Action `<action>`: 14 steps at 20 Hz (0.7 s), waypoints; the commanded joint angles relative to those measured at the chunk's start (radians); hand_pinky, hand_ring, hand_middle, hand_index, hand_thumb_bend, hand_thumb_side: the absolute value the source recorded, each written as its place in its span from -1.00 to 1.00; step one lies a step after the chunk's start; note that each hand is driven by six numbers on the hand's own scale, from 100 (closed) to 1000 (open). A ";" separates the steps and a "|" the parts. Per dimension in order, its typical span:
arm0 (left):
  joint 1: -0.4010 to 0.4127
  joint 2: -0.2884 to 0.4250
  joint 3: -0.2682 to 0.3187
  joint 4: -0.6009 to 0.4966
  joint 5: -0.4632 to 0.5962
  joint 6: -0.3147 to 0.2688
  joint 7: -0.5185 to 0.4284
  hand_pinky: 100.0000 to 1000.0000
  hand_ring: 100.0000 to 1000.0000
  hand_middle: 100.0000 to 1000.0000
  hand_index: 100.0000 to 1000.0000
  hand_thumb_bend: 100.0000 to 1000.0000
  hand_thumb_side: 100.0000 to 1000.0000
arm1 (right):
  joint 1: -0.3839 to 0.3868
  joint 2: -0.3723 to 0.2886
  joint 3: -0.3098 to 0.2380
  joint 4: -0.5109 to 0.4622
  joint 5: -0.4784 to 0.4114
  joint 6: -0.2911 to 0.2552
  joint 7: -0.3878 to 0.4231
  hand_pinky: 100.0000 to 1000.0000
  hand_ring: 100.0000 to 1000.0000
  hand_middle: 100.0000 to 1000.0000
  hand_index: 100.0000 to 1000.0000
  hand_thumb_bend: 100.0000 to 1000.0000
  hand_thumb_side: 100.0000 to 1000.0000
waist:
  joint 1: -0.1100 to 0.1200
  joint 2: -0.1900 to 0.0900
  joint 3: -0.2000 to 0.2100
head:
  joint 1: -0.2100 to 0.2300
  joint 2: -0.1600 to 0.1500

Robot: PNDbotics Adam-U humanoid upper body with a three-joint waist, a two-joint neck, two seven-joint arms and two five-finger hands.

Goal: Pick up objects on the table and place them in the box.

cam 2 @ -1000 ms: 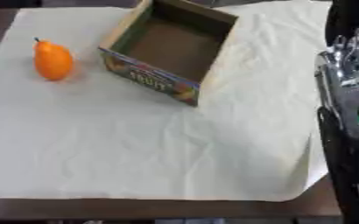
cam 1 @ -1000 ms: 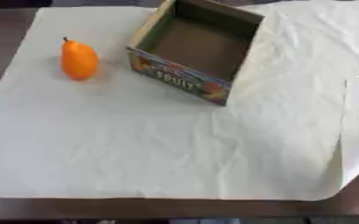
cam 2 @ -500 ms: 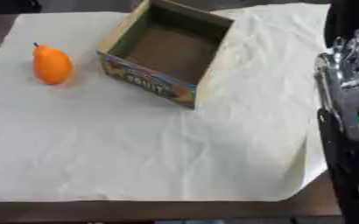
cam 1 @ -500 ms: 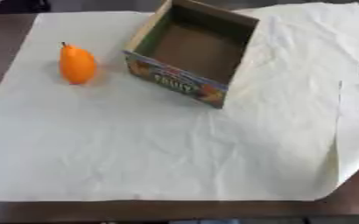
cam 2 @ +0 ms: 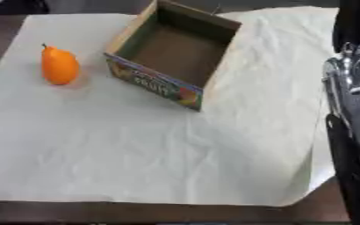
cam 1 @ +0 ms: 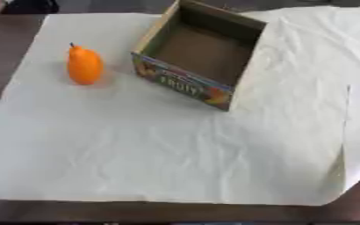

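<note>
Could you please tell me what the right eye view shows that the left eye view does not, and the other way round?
Only the right eye view shows a large part of the robot's right arm, silver and black, along its right edge; its fingers cannot be made out. The left eye view shows just a dark sliver of that arm at its right edge, but more of the white cloth to the right of the box. Both share the orange pear-shaped fruit standing on the cloth left of the open, empty cardboard box, apart from it.
</note>
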 commanded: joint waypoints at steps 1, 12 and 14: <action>-0.060 0.044 -0.026 0.060 -0.072 -0.039 -0.077 -0.05 0.21 0.49 1.00 0.50 0.63 | -0.016 -0.015 0.004 -0.004 -0.001 0.001 0.010 0.70 0.80 -0.09 0.36 -1.00 1.00 | 0.008 -0.016 -0.003 | 0.012 -0.013; -0.224 -0.045 -0.074 0.240 -0.201 -0.131 -0.173 -0.03 0.21 0.48 1.00 0.81 0.57 | -0.019 -0.015 0.018 0.007 -0.010 0.002 0.028 0.70 0.81 -0.10 0.36 -1.00 1.00 | 0.013 -0.015 -0.013 | 0.022 -0.016; -0.249 -0.071 -0.080 0.272 -0.204 -0.146 -0.203 -0.03 0.20 0.47 0.97 0.78 0.58 | -0.019 -0.013 0.019 0.007 -0.011 0.002 0.029 0.70 0.81 -0.10 0.36 -1.00 1.00 | 0.013 -0.015 -0.015 | 0.026 -0.017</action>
